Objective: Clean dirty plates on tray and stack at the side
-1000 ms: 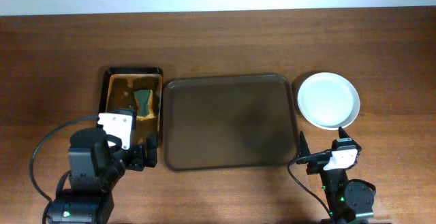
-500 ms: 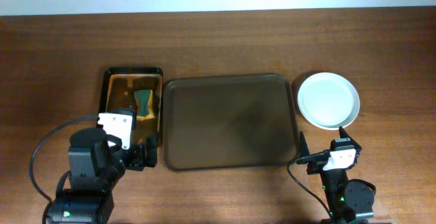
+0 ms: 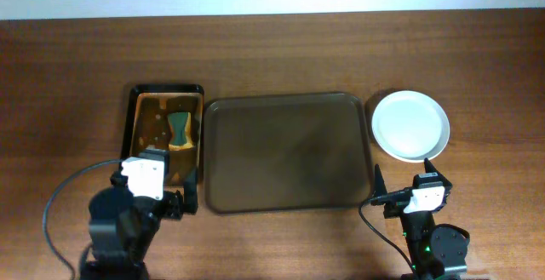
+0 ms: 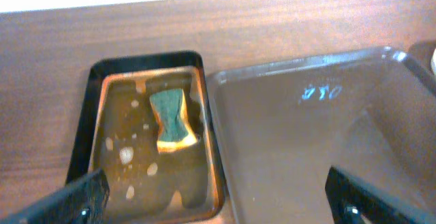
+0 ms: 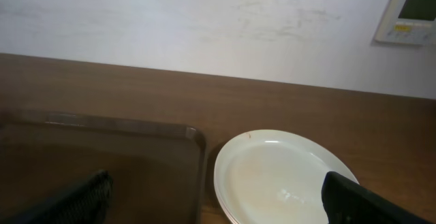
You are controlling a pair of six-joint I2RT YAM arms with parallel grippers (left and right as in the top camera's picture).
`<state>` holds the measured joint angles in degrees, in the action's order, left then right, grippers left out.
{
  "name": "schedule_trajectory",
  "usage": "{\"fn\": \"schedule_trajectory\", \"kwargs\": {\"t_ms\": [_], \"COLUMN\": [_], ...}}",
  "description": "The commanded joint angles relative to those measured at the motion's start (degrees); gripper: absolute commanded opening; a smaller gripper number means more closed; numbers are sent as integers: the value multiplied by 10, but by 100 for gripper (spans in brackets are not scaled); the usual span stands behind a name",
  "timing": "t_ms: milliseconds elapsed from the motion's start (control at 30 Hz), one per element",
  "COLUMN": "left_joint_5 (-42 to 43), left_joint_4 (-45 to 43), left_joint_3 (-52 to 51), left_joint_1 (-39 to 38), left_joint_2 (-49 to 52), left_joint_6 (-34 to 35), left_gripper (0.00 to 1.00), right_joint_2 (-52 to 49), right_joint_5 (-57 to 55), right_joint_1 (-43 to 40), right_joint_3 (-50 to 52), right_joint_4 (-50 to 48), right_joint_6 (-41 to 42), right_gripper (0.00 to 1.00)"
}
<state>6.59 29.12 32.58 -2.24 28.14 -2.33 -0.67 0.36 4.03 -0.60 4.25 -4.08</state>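
Right wrist: plate [image 5: 279, 176] ahead of R gripper [image 5: 216, 186].

Left arm [image 3: 119, 229], near edge, left corner: chunky black rounded joints, white boxy module [image 3: 143, 176] on the wrist, black cable [image 3: 49, 208] looping wide. Right arm [image 3: 438, 246] is slimmer and black too, with a white block [image 3: 426, 195], thin cable [image 3: 366, 220] and green lights [image 3: 415, 248]. Left gripper [image 4: 216, 178] and right gripper [image 5: 216, 180]: matte black tapered fingers.
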Motion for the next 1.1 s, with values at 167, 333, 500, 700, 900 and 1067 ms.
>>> {"fn": "schedule_trajectory", "kwargs": {"t_ms": [167, 333, 500, 700, 900, 1067], "left_joint_5": [-16, -94, -59, -59, -59, -59], "left_joint_4": [-336, -308, -243, -243, -243, -243], "left_joint_3": [-309, -321, -320, -320, -320, -320], "left_joint_1": [2, 3, 3, 3, 3, 3], "left_joint_2": [-253, -279, -278, -278, -278, -278], "left_joint_6": [43, 41, 41, 41, 41, 41], "left_gripper": [100, 100, 100, 100, 100, 100], "right_joint_2": [5, 5, 5, 5, 5, 5], "right_joint_5": [-6, -6, -7, -6, -7, -6], "right_joint_1": [3, 3, 3, 3, 3, 3], "right_joint_3": [3, 3, 3, 3, 3, 3], "right_joint_4": [4, 4, 4, 4, 4, 4], "right_joint_6": [-2, -2, -2, -2, -2, -2], "right_gripper": [98, 98, 98, 98, 98, 98]}}
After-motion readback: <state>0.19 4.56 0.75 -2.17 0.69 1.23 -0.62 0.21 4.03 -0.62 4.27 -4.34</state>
